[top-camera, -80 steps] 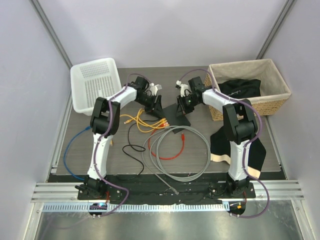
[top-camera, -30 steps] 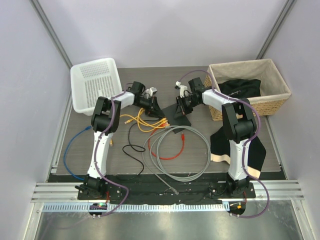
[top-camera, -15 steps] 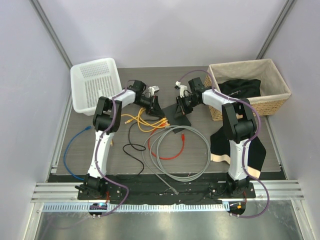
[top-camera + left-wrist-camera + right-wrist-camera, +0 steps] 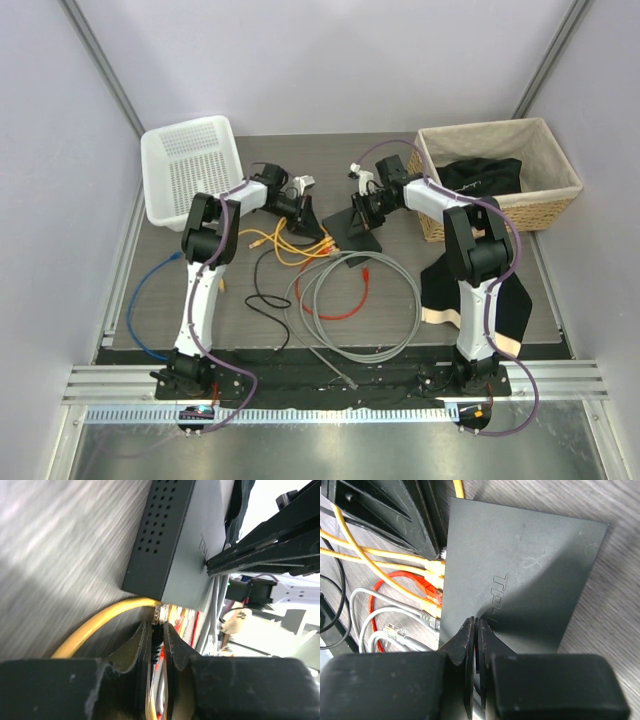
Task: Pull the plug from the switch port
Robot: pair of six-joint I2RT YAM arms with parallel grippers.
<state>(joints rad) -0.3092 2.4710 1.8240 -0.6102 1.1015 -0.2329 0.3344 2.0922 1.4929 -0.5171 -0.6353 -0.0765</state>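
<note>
My left gripper pinched the plug at the switch; my right gripper, clenched empty, rested on the switch; a slanted pull could drag it or slip off.

Logged the switch as matte black, with faint lettering on top and a grid of round vent holes along its side. I noted a yellow cable, its plug pale and glassy; also a red cable, grey cable, blue cable and black cable. Plastic basket white, perforated. Wicker basket tan, cream lining. Knit cloth black, cream edging. Tabletop grey wood grain.
</note>
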